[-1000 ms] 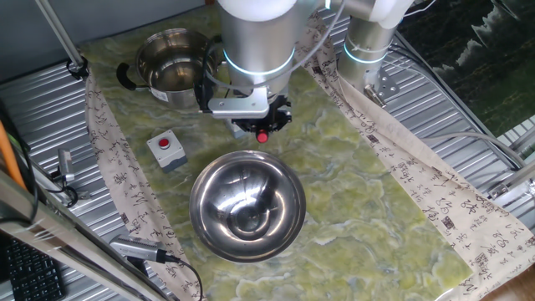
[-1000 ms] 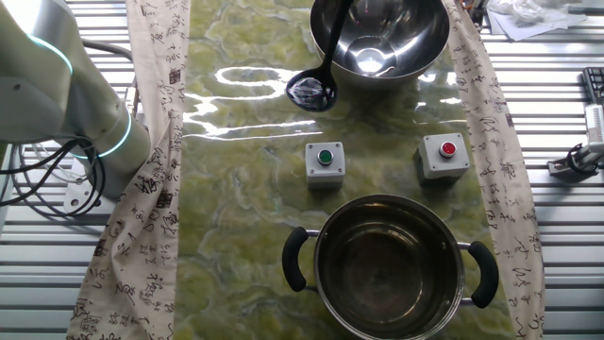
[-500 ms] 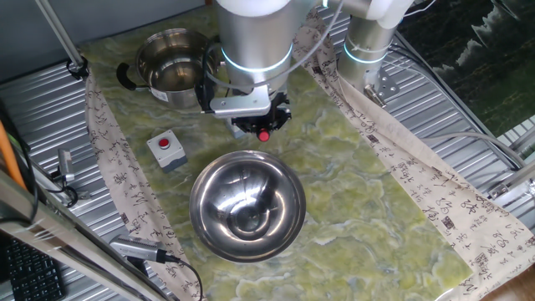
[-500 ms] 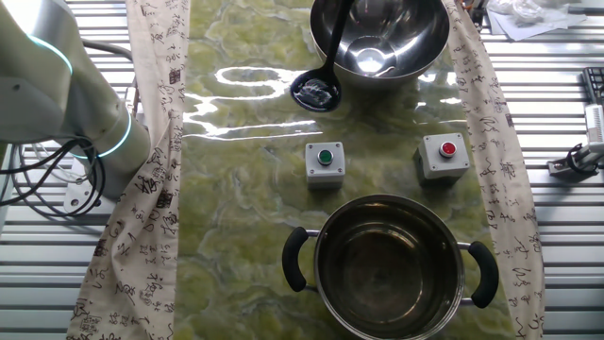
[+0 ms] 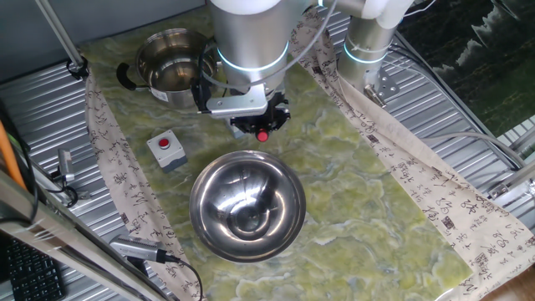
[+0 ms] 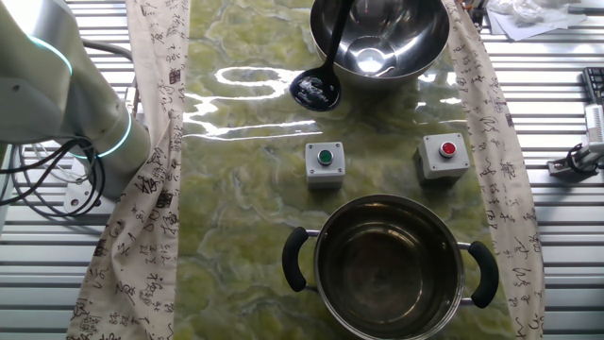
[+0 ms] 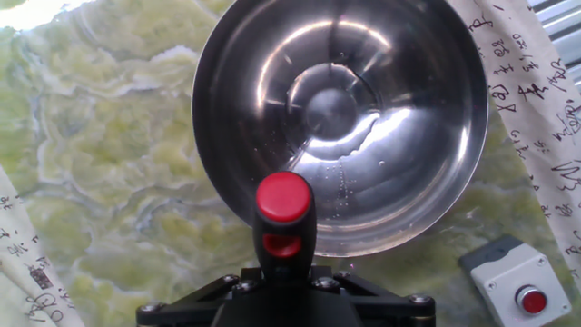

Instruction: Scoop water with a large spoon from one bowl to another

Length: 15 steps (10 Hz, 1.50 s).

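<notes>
A: Arm [image 5: 249,29], first fixed camera. Thick cylindrical links, pale silver-white shell, a thin glowing cyan ring round each of two joints. White flat bracket under the wrist, black hardware below it.

B: Other fixed camera agrees: rounded white link [image 6: 52,71] at left edge, cyan ring visible, thin black cables trailing beside the base.

A: Gripper [image 7: 286,304], hand camera: black angular body at the bottom edge, several small silver screw heads along its top face. Fingers not clearly separable.

B: No markings legible.
</notes>
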Motion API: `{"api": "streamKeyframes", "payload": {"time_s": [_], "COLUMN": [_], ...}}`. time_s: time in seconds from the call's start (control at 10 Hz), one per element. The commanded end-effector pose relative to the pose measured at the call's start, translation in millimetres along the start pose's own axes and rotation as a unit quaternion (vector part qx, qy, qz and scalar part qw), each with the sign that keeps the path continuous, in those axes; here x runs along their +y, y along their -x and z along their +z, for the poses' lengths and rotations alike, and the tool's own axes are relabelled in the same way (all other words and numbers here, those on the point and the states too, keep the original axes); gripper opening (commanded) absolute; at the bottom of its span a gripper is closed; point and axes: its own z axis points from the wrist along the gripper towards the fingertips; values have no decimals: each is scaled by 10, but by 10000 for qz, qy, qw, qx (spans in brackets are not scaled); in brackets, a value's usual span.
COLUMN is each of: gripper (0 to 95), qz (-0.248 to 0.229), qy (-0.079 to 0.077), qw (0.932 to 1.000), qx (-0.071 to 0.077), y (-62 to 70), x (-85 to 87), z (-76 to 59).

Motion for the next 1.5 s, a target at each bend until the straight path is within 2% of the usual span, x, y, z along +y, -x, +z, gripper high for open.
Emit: {"api": "streamKeyframes", "payload": {"time_s": [0.1,0.4,1.0,1.5], "gripper": [0,0,0,0], "qz": [-13,-2,-14,28], "qy": [-3,24,23,78], "qw": [10000,9999,10000,10000], "qx": [-38,-113,-58,-10], "y": [1,1,10,232], "x": [-5,-5,-12,-140], "z": [-3,-3,-7,-144]}}
